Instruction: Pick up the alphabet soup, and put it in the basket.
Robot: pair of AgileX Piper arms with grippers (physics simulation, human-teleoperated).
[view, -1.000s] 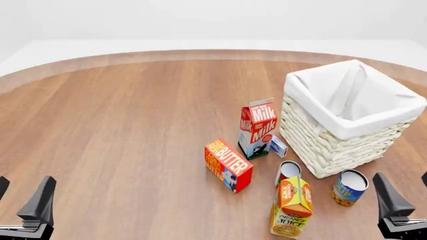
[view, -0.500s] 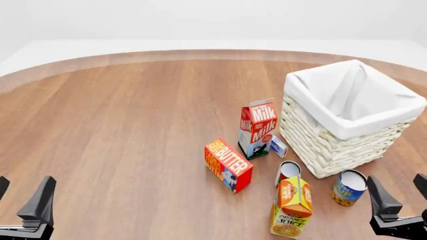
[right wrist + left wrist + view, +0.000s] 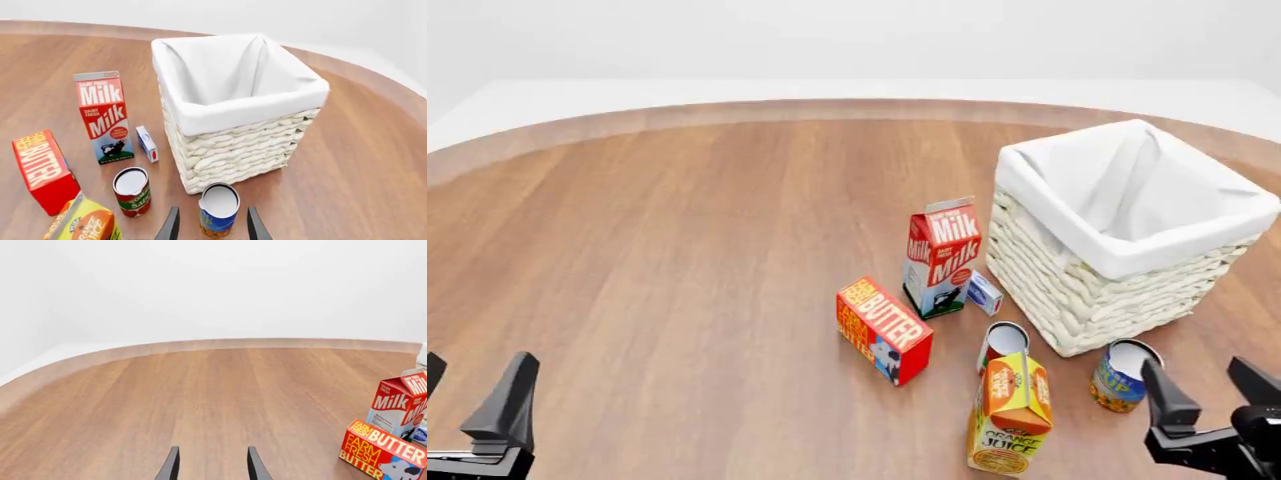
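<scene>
The alphabet soup is a small blue can with a yellow-orange lower band and a pale top. It stands upright on the table just in front of the basket, a cream wicker cube with white lining. My right gripper is open, low, just right of the can and nearer to me. In the right wrist view the alphabet soup stands a little ahead of the open right gripper, centred between the fingers, with the basket behind it. My left gripper is open at the near left, far from everything, holding nothing.
An orange juice carton and a red-labelled can stand just left of the soup. Further left are a butter box, a milk carton and a small blue-white box.
My right gripper has moved left towards the soup can, staying open. The left arm and all objects have not moved.
</scene>
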